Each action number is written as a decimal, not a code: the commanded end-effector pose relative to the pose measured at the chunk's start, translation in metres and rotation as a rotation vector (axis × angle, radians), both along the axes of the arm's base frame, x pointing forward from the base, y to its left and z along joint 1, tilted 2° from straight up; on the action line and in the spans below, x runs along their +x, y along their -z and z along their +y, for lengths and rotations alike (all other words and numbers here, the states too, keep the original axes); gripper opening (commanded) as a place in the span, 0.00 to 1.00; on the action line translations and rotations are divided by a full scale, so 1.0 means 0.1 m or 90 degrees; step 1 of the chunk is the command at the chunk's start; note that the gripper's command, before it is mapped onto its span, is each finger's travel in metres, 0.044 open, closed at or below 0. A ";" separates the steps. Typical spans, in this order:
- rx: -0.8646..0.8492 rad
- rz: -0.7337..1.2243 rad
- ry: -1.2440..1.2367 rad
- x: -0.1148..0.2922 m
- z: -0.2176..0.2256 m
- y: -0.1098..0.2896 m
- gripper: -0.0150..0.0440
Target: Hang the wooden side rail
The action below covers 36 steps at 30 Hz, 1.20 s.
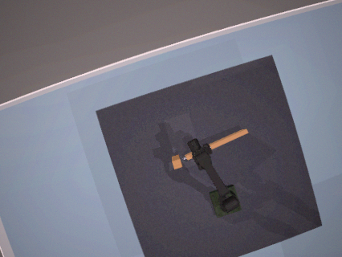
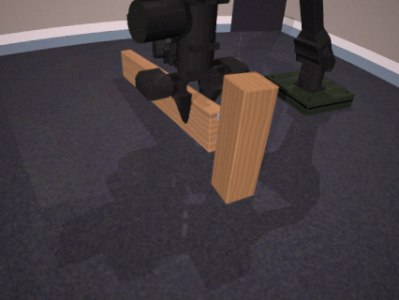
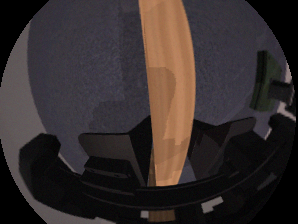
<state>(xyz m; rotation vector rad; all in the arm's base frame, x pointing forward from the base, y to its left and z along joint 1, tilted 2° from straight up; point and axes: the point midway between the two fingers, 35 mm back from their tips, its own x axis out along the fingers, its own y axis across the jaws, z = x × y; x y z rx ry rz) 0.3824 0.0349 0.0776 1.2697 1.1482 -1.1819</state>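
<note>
The wooden side rail [image 1: 229, 139] [image 2: 202, 123] [image 3: 172, 75] is held by my gripper [image 1: 201, 154] [image 2: 199, 104] [image 3: 162, 117], which is shut on it near its post end, one finger on each side. That end is off the table. The upright headboard post [image 1: 177, 162] [image 2: 243, 136] stands just beyond it. Steel hooks [image 1: 185, 158] [image 2: 217, 116] show in the small gap between rail end and post; the post partly hides them in the exterior view. The slot and pins face away and are hidden. Whether the rail's far end touches the table, I cannot tell.
The dark table top [image 1: 249, 96] [image 2: 94, 253] carries everything. The arm's green base plate [image 1: 217, 209] [image 2: 311, 100] [image 3: 261, 82] lies on the arm's side of the rail. The arm reaches from it over the rail.
</note>
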 end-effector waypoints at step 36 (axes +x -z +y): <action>0.002 -0.007 0.002 0.01 0.06 -0.03 0.25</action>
